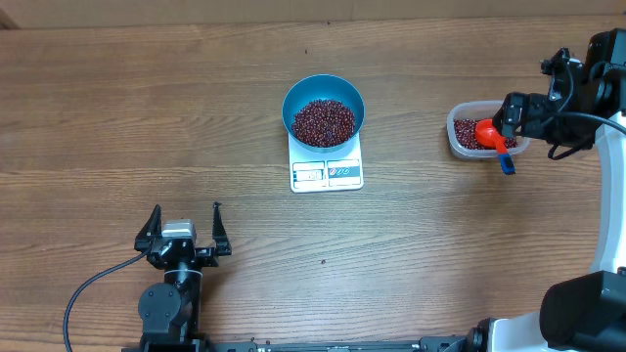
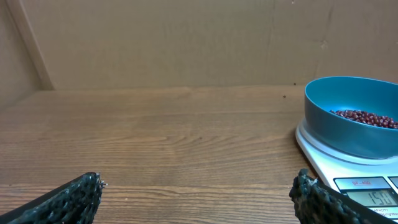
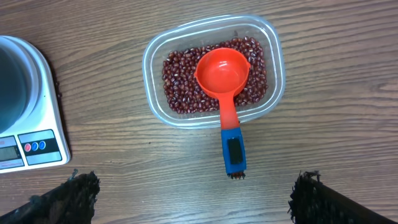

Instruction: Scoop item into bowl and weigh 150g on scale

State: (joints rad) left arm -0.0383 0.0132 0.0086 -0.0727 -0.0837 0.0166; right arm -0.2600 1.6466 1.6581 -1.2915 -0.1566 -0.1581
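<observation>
While both grippers hang open and empty, we judge the weighing all but finished.
We see the beans (image 1: 324, 121) heaped in the blue bowl (image 1: 290, 102), which sits on the scale (image 1: 327, 174), ahead and to the right of the left gripper (image 1: 187, 209) and well apart from it. Just ahead of the right gripper (image 3: 194, 193), the red scoop (image 3: 222, 71) lies empty in the clear tub (image 3: 273, 68), its blue handle (image 3: 234, 149) pointing back between the spread jaws, touched by neither. We cannot read the display (image 2: 379, 198) surely, so only checking the weight seems left.
</observation>
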